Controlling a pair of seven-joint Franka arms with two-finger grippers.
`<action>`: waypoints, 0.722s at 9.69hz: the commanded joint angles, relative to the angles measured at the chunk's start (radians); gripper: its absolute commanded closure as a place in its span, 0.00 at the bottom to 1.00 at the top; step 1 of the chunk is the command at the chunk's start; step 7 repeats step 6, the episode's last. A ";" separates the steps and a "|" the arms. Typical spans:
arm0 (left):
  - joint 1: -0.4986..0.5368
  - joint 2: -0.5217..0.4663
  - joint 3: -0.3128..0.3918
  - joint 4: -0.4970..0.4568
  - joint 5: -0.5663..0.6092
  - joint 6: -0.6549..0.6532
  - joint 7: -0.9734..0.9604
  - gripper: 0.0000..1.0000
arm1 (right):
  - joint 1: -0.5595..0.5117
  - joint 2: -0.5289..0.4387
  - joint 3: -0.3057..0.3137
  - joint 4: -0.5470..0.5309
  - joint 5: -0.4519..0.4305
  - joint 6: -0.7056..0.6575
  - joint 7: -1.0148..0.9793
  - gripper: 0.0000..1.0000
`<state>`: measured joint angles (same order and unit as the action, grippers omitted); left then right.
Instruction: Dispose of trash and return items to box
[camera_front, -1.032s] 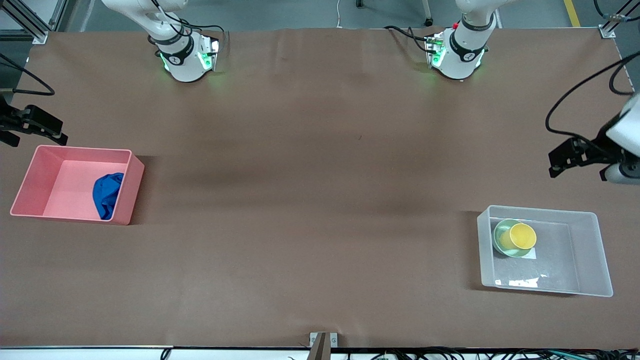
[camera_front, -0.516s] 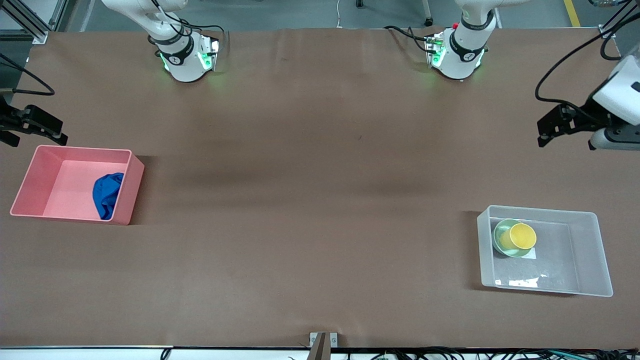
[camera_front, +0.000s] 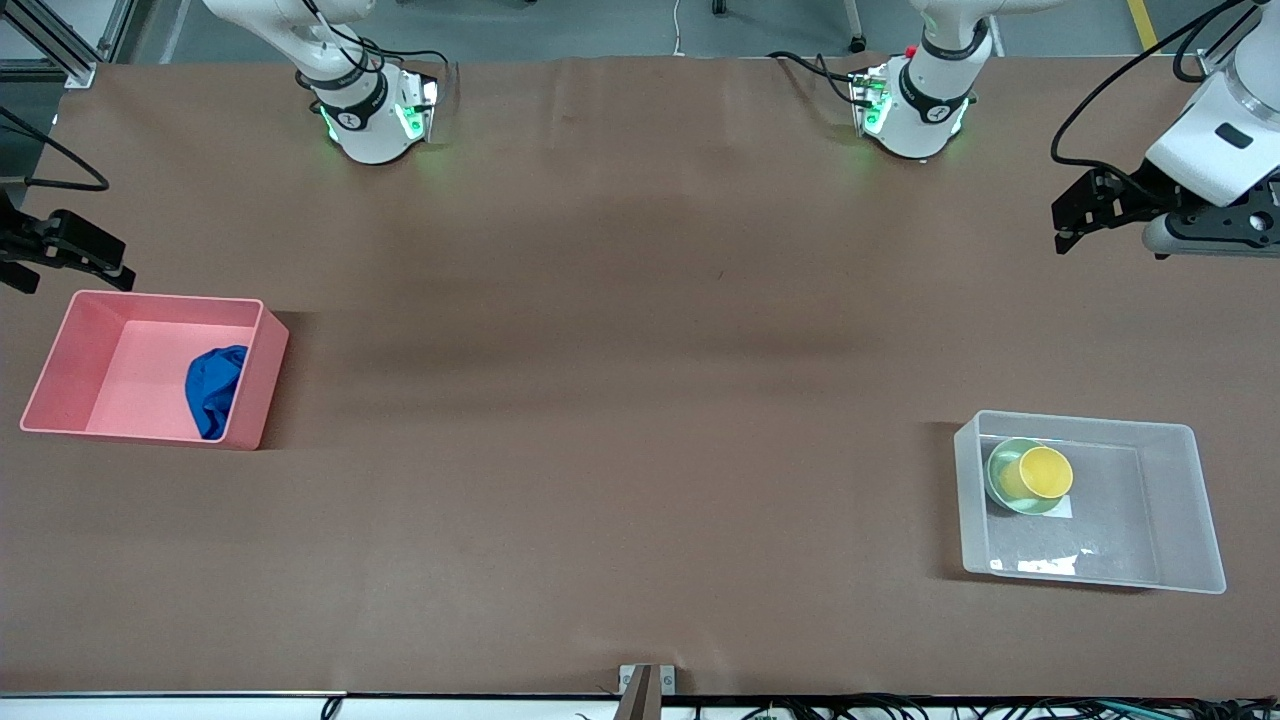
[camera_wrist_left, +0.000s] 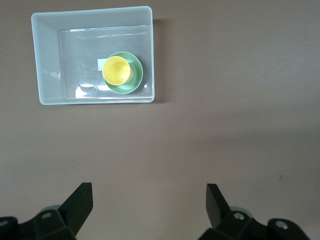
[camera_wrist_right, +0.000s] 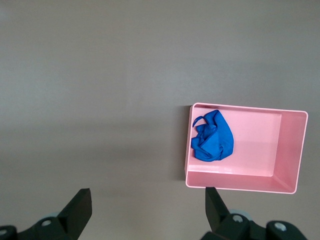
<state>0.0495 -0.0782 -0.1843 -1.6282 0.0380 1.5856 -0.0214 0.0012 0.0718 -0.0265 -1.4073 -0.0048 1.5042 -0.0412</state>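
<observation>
Left gripper (camera_wrist_left: 149, 200) up over bare brown table (camera_wrist_left: 225, 125), empty, fingers (camera_wrist_left: 80, 200) spread wide apart. Well away from it on the table, a translucent clear box (camera_wrist_left: 45, 60), rectangular. Inside the box, a pale mint-green bowl (camera_wrist_left: 134, 82) resting on the floor close against one long wall, near a corner. Yellow cup (camera_wrist_left: 116, 70) sitting in the bowl, mouth up. Small white label (camera_wrist_left: 101, 64) showing on the box floor just beside the cup.

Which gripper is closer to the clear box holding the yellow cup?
Left. The left gripper, fingers open, hangs over bare table at the clear box's end, with the yellow cup inside it. The right gripper, open, is by the pink bin at the other end.
</observation>
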 joint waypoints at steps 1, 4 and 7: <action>0.001 -0.009 0.013 -0.038 -0.049 -0.006 0.005 0.00 | -0.004 -0.006 0.000 0.002 0.008 -0.004 0.004 0.00; 0.001 -0.011 0.013 -0.036 -0.063 -0.050 -0.015 0.00 | -0.004 -0.006 0.000 0.002 0.008 -0.005 0.004 0.00; -0.002 -0.014 0.011 -0.036 -0.061 -0.056 -0.060 0.00 | -0.007 -0.006 -0.001 0.004 0.008 -0.004 0.004 0.00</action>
